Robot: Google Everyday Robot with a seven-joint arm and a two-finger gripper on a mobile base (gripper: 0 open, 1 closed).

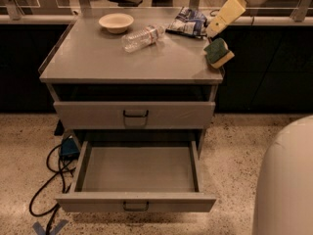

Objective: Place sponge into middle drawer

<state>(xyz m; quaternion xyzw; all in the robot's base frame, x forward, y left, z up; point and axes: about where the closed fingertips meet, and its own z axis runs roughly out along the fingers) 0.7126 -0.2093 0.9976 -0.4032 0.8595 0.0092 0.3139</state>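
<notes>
The sponge (218, 53), dark green on top with pale yellow foam below, lies at the right edge of the grey cabinet top (112, 62). My gripper (215, 30) hangs from the arm at the top right, its pale yellow tip just above and behind the sponge. I cannot tell whether it touches the sponge. The middle drawer (138, 203) is pulled out wide below, with a bare grey floor and a small dark handle on its slim front.
A white bowl (116, 22), a clear plastic bottle (143, 36) lying on its side and a blue-and-white snack bag (188, 22) sit on the cabinet top. A shut drawer with a taller front (134, 114) is above the open one. A black cable (51, 180) lies on the floor at left. A white rounded body (288, 180) fills the lower right.
</notes>
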